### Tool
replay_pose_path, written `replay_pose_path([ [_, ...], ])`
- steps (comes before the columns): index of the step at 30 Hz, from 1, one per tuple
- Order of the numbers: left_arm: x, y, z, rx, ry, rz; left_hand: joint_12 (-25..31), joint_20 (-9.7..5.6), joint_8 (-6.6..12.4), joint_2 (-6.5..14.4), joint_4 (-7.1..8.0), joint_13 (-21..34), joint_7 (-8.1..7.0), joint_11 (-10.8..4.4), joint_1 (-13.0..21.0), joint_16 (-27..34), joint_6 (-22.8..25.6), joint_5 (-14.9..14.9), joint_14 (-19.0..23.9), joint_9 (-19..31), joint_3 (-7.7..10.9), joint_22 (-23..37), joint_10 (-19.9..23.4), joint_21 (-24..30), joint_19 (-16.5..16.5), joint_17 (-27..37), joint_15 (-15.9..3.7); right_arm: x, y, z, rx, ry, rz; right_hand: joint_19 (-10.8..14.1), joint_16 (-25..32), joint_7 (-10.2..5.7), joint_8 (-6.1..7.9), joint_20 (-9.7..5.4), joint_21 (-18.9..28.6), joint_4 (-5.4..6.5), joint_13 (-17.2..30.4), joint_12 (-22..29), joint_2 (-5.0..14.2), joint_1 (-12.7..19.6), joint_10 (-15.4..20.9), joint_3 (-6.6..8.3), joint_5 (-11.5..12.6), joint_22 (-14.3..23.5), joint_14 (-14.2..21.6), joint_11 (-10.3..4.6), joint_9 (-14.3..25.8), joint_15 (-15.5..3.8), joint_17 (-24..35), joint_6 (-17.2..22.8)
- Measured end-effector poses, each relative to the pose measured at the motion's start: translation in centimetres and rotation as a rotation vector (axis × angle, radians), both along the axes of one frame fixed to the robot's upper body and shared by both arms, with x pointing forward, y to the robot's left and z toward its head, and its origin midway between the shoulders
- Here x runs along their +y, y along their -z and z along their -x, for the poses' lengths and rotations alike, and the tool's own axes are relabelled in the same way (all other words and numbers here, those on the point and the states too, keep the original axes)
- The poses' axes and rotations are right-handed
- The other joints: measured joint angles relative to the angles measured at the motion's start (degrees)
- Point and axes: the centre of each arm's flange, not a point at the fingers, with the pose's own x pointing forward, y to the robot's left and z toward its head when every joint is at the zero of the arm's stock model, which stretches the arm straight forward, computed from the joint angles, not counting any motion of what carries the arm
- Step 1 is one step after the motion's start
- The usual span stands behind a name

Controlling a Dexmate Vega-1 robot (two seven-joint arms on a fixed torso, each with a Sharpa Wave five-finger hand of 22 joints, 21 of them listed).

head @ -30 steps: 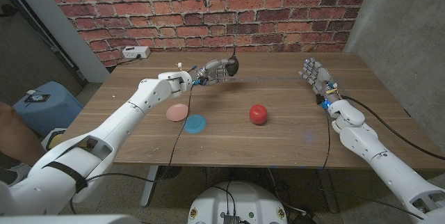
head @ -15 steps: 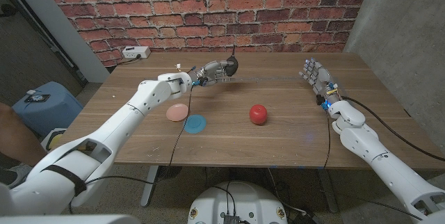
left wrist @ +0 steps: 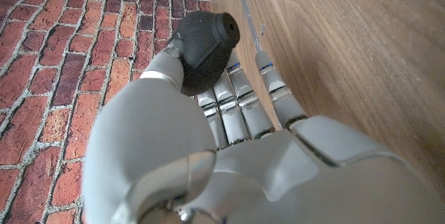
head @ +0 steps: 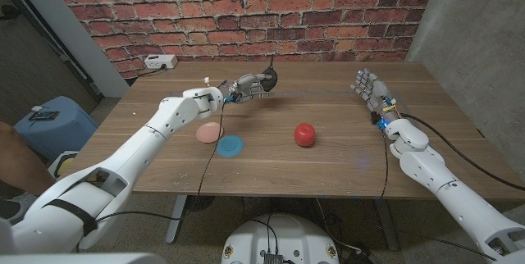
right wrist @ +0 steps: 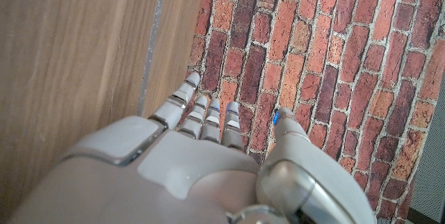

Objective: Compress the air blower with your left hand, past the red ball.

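Item: dark grey rubber air blower (head: pixel 269 79), bulb-shaped with a thin nozzle pointing up. Location: far side of the wooden table (head: pixel 344 161), at about 11 o'clock from the glossy red ball (head: pixel 305 134) and well apart from it.

Holder: left hand (head: pixel 248 88), fingertips and thumb pinching the bulb; the left wrist view shows the thumb (left wrist: pixel 165 71) pressing its rounded side.

Handling, as judged: light, soft and springy; likely to yield under a squeeze and recover. Best taken across the fat middle of the bulb, clear of the slim nozzle.

Right hand (head: pixel 368 86): holding nothing, fingers straight and apart, at 2 o'clock from the ball.

Also present: pink disc (head: pixel 210 131) touching a blue disc (head: pixel 230 144), at 9 o'clock from the ball.
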Motion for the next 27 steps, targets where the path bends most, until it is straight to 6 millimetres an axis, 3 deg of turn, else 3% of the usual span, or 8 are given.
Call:
replay_pose_path([
  [17, 0.6, 0.4, -0.5, 0.015, 0.0, 0.01, 0.11, -0.2, 0.65, 0.08, 0.01, 0.92, -0.27, -0.4, 1.37, 0.66, 0.7, -0.01, 0.85, 0.55, -0.01, 0.08, 0.4, 0.84, 0.19, 1.02, -0.63, 0.7, -0.3, -0.1, 0.006, -0.002, 0.017, 0.0, 0.0, 0.0, 0.0, 0.0, 0.0, 0.0, 0.0, 0.0, 0.0, 0.0, -0.2, 0.0, 0.0, 0.0, 0.0, -0.2, 0.0, 0.0, -0.03, 0.0],
  [23, 0.9, 0.3, -0.8, 0.018, 0.007, 0.012, 0.02, -0.09, 0.33, 0.08, 0.49, 1.29, 0.38, -0.39, 1.37, -0.01, -0.45, -0.44, -0.28, 0.58, -0.5, 0.07, 0.32, 0.84, -0.21, 1.01, 0.37, 1.1, -0.6, -0.5, 0.007, -0.004, 0.022, 0.0, 0.0, 0.0, 0.0, 0.0, 0.0, 0.0, 0.0, 0.0, 0.0, 0.0, -0.2, 0.0, 0.0, 0.0, 0.0, -0.2, 0.0, 0.0, -0.02, 0.0],
  [27, 1.0, 0.2, -1.1, 0.017, 0.016, 0.012, -1.38, 0.53, -0.68, 0.08, 1.06, 0.88, 1.59, 0.75, 1.33, -0.84, -2.25, -0.44, -1.68, 0.34, -1.01, 0.07, -1.61, 0.84, -1.4, 0.86, 1.2, 1.3, -0.7, -0.8, 0.009, -0.005, 0.023, 0.0, 0.0, 0.0, 0.0, 0.0, 0.0, 0.0, 0.0, 0.0, 0.0, 0.0, -0.2, 0.0, 0.0, 0.0, 0.0, -0.2, 0.0, 0.0, -0.02, 0.0],
])
